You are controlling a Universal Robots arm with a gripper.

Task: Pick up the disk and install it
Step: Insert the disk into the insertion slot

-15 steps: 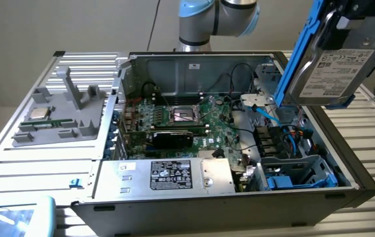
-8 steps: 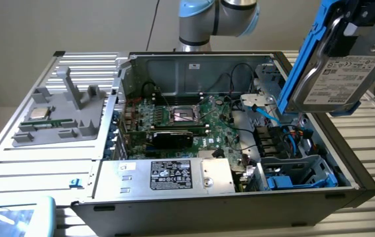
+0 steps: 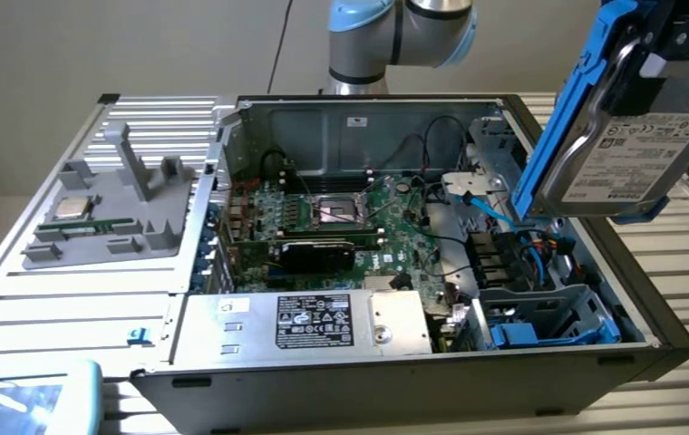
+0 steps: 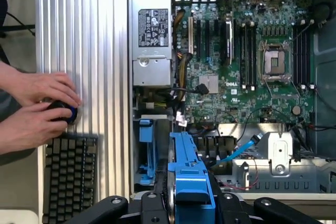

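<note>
The disk [image 3: 635, 154], a silver-grey hard drive with a white barcode label in a bright blue carrier, hangs tilted above the open computer case [image 3: 562, 358], at the exterior view's upper right. My gripper [image 3: 674, 43] is shut on the disk's top end. In the wrist view the blue carrier [image 4: 189, 174] sits edge-on between the black fingers [image 4: 149, 205] of my gripper [image 4: 189, 203]. It hovers over the drive bay [image 4: 149, 150], which holds blue plastic parts. In the exterior view that bay [image 3: 544, 313] lies below the disk, at the case's near right corner.
Inside the case are the motherboard [image 3: 333, 217], a silver power supply [image 3: 320, 322] with a black label, and blue and black cables [image 3: 490, 204]. A grey fixture with a small CPU chip [image 3: 75, 208] lies on the ribbed panel. A person's hands [image 4: 37, 103] rest near a keyboard [image 4: 68, 177].
</note>
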